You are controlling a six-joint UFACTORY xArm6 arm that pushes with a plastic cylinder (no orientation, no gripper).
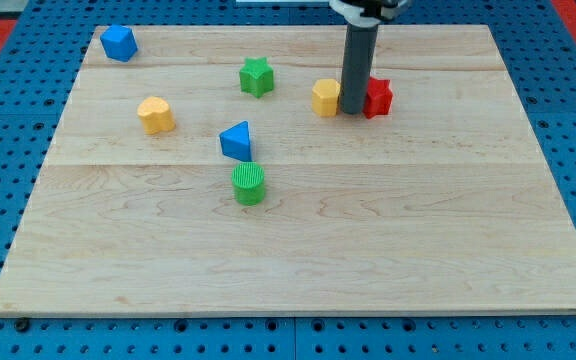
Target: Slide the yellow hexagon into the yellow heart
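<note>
My tip [353,110] stands on the wooden tabletop [418,250] near the view's top, wedged between the yellow hexagon [325,97] just on its left and a red star [376,97] just on its right. There is no hand on this arm, only the straight dark rod, so nothing is held. The yellow heart [155,114] lies well apart toward the view's left, with the green star [256,76] between it and the hexagon, a little higher. A blue triangle [236,141] sits just above a green cylinder [249,184] near the middle, and a blue block [119,43] rests in the top left corner.
</note>
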